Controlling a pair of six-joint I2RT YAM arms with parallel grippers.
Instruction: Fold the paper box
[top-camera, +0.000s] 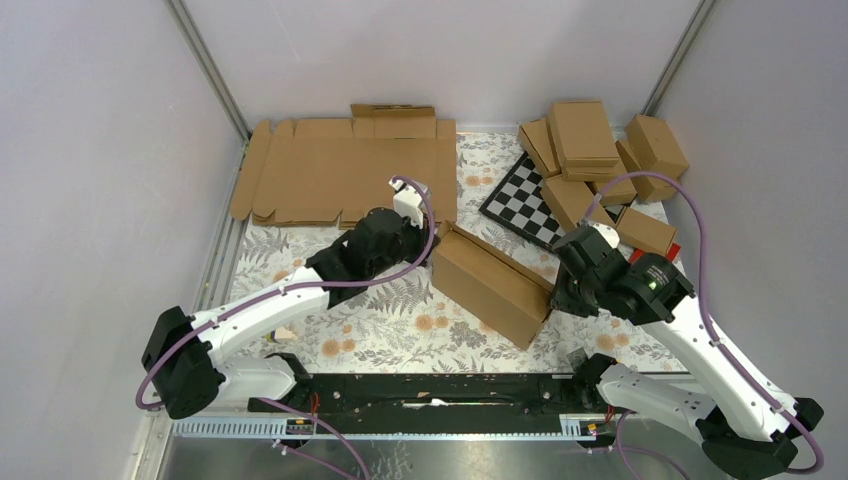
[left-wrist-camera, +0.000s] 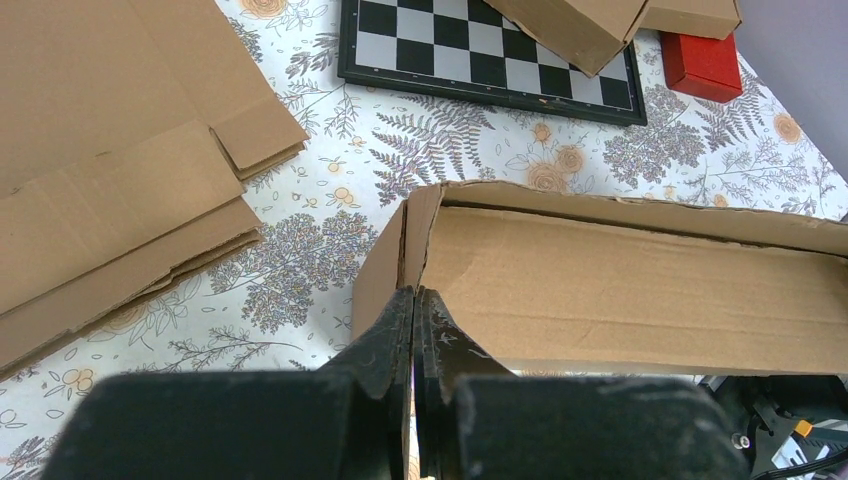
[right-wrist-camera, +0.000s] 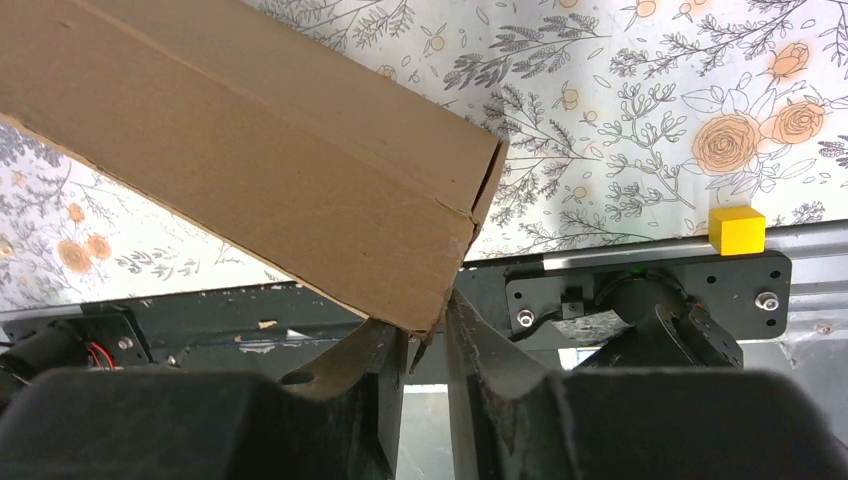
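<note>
The paper box (top-camera: 490, 285) is a long brown cardboard shape held slantwise in the air over mid-table between my two arms. My left gripper (top-camera: 432, 245) is at its far left end. In the left wrist view that gripper (left-wrist-camera: 415, 295) is shut on the upright end wall of the box (left-wrist-camera: 620, 280), with a sliver of cardboard between the fingers. My right gripper (top-camera: 553, 295) is at the near right end. In the right wrist view its fingers (right-wrist-camera: 428, 325) stand narrowly apart around the bottom corner of the box (right-wrist-camera: 250, 170), not yet shut on it.
Flat cardboard blanks (top-camera: 340, 170) lie stacked at the back left. A pile of closed brown boxes (top-camera: 600, 150) sits at the back right by a chequerboard (top-camera: 525, 200) and a red block (left-wrist-camera: 705, 65). A yellow cube (right-wrist-camera: 737, 230) rests on the black base rail (top-camera: 430, 390).
</note>
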